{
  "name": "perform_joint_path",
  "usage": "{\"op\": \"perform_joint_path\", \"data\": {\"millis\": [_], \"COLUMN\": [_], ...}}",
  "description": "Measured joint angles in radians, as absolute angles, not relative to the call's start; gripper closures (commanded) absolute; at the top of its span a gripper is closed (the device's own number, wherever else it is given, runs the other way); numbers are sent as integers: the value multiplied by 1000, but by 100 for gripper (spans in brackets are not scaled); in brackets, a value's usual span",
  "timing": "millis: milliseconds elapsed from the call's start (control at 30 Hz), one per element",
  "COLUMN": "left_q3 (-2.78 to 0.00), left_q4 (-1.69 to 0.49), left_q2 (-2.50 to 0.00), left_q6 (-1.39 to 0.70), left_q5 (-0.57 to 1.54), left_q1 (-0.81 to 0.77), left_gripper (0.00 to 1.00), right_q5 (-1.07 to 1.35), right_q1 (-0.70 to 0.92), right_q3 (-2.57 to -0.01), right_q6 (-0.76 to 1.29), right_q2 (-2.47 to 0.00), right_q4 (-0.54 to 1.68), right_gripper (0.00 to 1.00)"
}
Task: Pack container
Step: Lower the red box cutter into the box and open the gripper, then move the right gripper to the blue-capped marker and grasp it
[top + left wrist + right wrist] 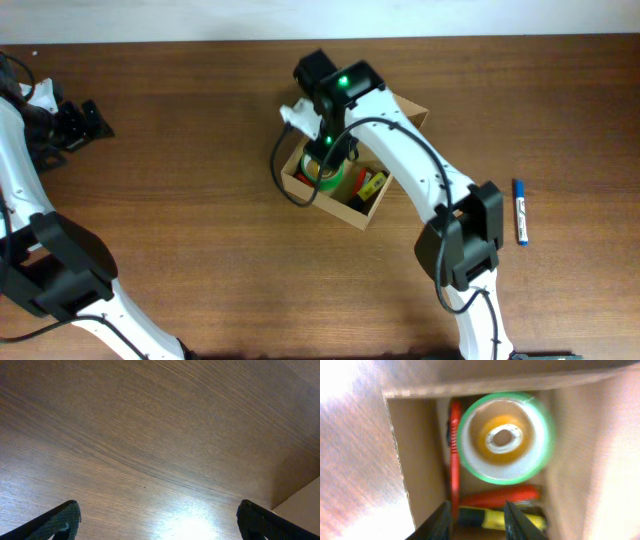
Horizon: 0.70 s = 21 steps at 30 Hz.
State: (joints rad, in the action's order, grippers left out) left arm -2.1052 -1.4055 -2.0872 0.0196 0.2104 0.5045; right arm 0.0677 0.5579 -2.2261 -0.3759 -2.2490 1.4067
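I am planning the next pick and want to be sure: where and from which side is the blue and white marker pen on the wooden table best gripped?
Grip the blue and white marker pen at the middle of its barrel, coming straight down from above. It lies flat on the wooden table with bare wood along both long sides, so fingers can probably close across its thin width.

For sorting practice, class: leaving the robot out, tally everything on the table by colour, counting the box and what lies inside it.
Brown box: 1
Green tape roll: 1
Red pens: 2
Yellow pen: 1
Blue pen: 1
Total: 6
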Motion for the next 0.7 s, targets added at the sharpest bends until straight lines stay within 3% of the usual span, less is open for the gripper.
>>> {"op": "perform_joint_path", "data": {"millis": [267, 367, 567, 700], "left_q3": [-2105, -2105, -2105, -2105], "left_q4": [-1406, -1406, -1406, -1406], "left_q2": [-2087, -2087, -2087, -2087], "left_q6": [19, 19, 20, 20], "left_q5": [210, 210, 210, 210], "left_q1": [505, 505, 505, 505], "left_gripper": [0, 0, 0, 0], "right_q5": [-83, -154, -241, -183], "right_q1": [542, 489, 150, -112], "right_q3": [-2209, -2087, -1733, -1477], "right_q6": [-307, -295, -291, -309], "right_q2": [-1991, -1790, -1415, -1361], "right_q4": [1449, 1412, 1288, 1111], "right_gripper": [65, 59, 41, 35]}}
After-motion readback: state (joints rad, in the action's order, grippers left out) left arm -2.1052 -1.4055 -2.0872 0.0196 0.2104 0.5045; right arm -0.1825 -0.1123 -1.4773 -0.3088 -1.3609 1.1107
